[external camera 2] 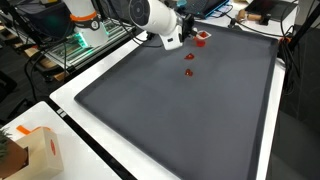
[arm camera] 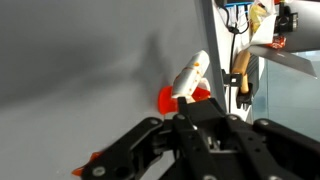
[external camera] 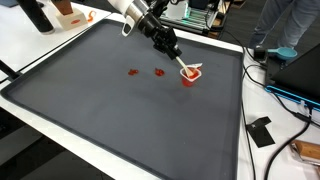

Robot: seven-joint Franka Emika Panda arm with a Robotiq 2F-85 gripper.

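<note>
While no print is sharp enough to read, the white-and-orange box (external camera 2: 35, 150) at the near left table corner in an exterior view has marks on it, too small to make out. The dark mat (external camera: 120, 120) covers most of the white table (external camera: 30, 125).

Left to right on the mat in an exterior view:
- First red bit (external camera: 132, 71), lying flat.
- Second red bit (external camera: 158, 71), just beside the first and apart from it.
- Red cup (external camera: 190, 78), further right, in the far right part of the mat.

To the right, off the mat, cables (external camera: 285, 92) and a flat black device (external camera: 260, 131) lie on the table.

The arm (external camera 2: 150, 15) comes in from the far edge, with the white upper link high and the black wrist slanting down toward the red cup. The gripper (external camera: 170, 50) hangs above the mat, between the red bits and the cup, tilted and not vertical. Its fingers are clamped on a white stick (external camera: 185, 66), which runs on down from them at the same slant. The stick's lower end is inside the cup.

In another exterior view the gripper (external camera 2: 178, 40) sits just left of the red cup (external camera 2: 201, 38), near the mat's far edge. The two red bits (external camera 2: 191, 57) lie nearer the camera.

In the wrist view the gripper (arm camera: 192, 112) fills the bottom, and the white stick (arm camera: 190, 72) pokes up out of it. The red cup (arm camera: 166, 98) shows partly behind the stick's base, and a red bit (arm camera: 85, 170) is at the lower left.
</note>
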